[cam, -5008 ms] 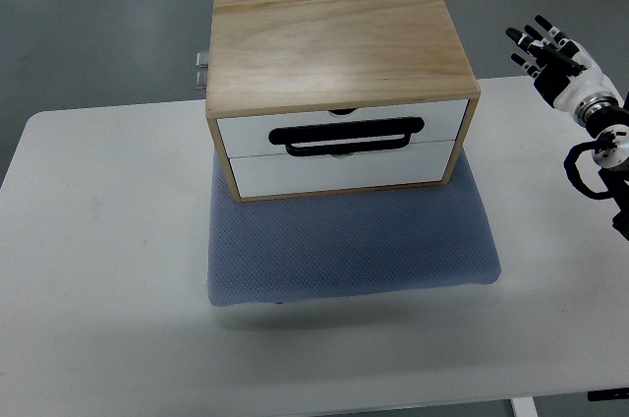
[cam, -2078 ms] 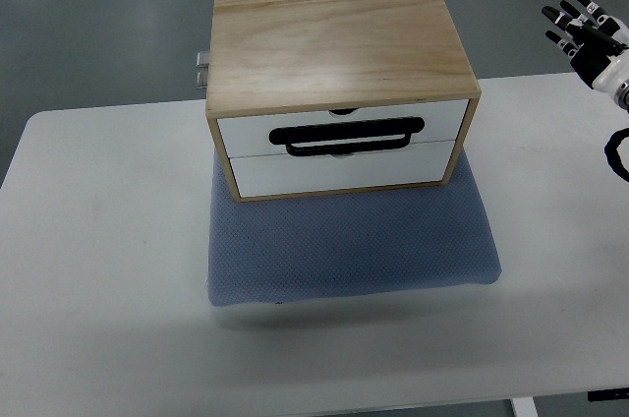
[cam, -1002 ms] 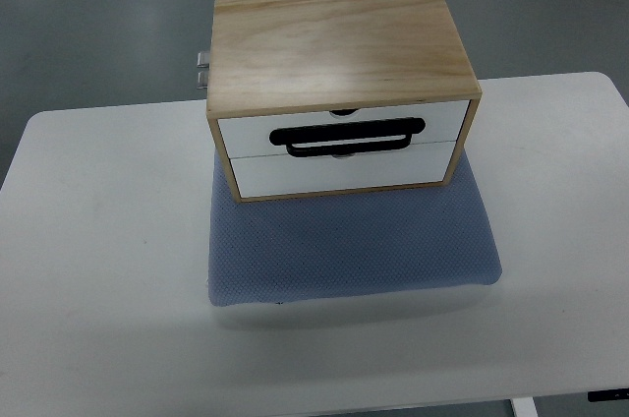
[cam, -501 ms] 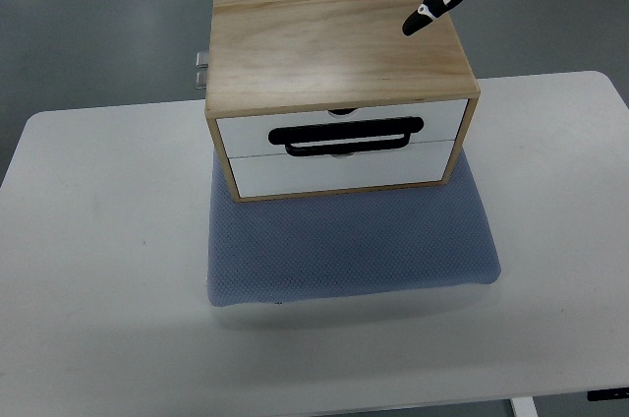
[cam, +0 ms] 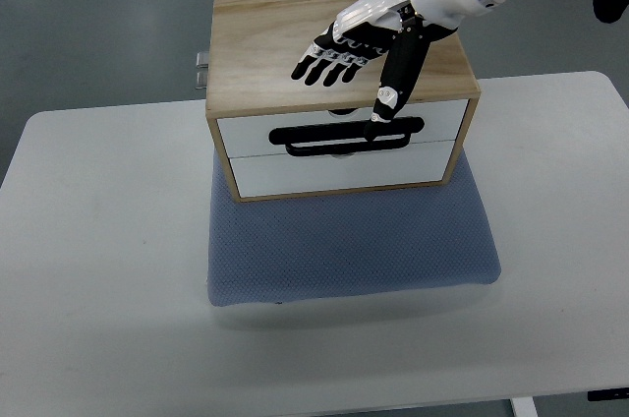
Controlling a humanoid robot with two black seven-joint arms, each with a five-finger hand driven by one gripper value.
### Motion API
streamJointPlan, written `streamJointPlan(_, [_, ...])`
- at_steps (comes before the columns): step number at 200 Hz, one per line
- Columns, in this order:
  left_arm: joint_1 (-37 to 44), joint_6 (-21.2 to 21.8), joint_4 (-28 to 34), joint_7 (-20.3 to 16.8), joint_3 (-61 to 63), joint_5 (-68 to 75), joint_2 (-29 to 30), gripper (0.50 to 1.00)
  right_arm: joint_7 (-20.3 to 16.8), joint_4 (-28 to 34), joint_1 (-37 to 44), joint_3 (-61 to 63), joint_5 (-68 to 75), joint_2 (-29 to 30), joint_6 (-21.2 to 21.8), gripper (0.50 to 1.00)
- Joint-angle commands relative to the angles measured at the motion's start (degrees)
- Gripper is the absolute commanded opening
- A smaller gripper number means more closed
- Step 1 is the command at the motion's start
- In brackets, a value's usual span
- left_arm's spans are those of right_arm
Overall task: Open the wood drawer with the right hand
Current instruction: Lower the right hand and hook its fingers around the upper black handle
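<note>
The right hand (cam: 359,53) has swung in over the box (cam: 339,38), fingers spread, grasping nothing; the handle (cam: 346,137) lies crosswise just below its thumb.

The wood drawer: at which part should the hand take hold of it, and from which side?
Probably grip the black handle on the upper white drawer front, hooking fingers from the front. It is a long horizontal loop. The right hand, fingers spread, hovers above the wood box, thumb tip near the handle.

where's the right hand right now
In the top view the right hand hovers open over the wooden drawer box, right of centre, its thumb pointing down toward the black handle on the white drawer front.
</note>
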Motion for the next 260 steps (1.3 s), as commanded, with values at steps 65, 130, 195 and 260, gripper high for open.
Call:
streamJointPlan(65, [0.01, -0.01, 0.0, -0.05, 0.0, 0.0, 0.0, 1.0, -0.43, 0.26, -0.2, -7.99, 0.15, 7.58, -7.17, 0.942])
streamJointPlan(130, [0.01, 0.07, 0.0, -0.05, 0.0, 0.0, 0.0, 1.0, -2.01, 0.35, -0.82, -8.08, 0.41, 9.34, -9.72, 0.942])
streamJointPlan(195, [0.01, -0.01, 0.0, -0.05, 0.0, 0.0, 0.0, 1.0, -2.18, 0.35, -2.22, -8.96, 0.94, 9.69, -11.65, 0.942])
streamJointPlan(260, [0.01, -0.01, 0.0, -0.05, 0.0, 0.0, 0.0, 1.0, -2.18, 0.35, -2.93, -9.84, 1.2, 9.78, -12.44, 0.942])
